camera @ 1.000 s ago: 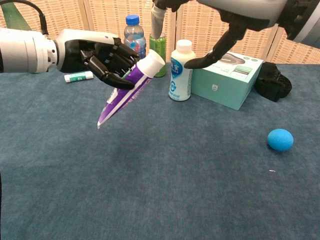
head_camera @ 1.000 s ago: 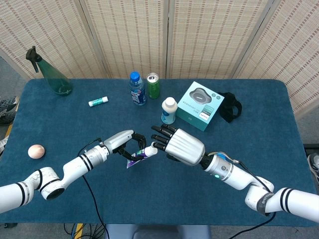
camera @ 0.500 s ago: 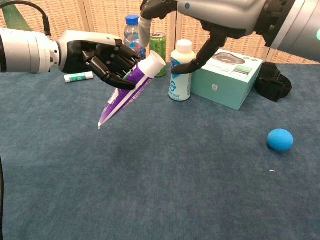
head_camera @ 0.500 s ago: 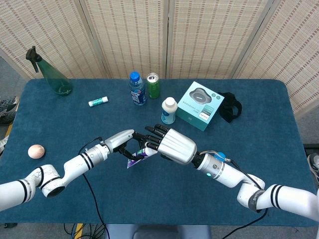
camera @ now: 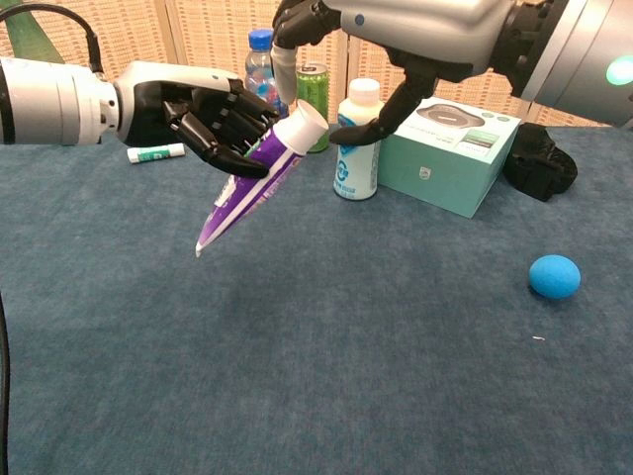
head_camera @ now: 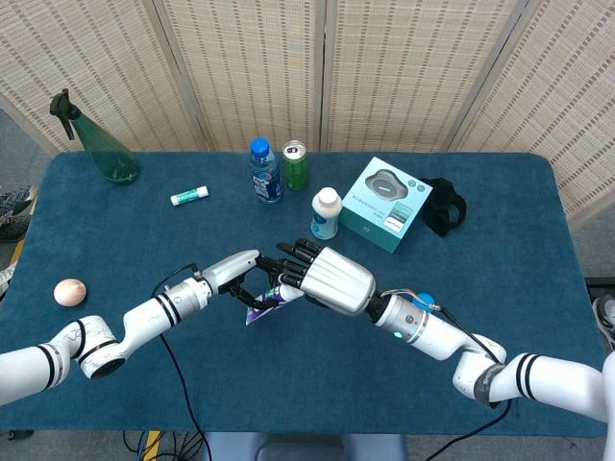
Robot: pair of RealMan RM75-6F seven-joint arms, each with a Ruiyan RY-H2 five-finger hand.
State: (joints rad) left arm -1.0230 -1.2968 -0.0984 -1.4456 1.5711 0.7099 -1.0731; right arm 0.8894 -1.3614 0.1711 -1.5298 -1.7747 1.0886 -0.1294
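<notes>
I am holding one purple tube (camera: 259,181) above the table (camera: 297,376) in my left hand (camera: 183,111) — fingers clamped on it — while my right hand (camera: 396,40), fingers apart, is hovering by its cap; two bottles (head_camera: 325,213) standing behind.

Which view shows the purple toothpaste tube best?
The chest view: the toothpaste tube shows full length, white cap up, tilted in the left hand. In the head view the hands cover part of it; its white cap and lower end show.
</notes>
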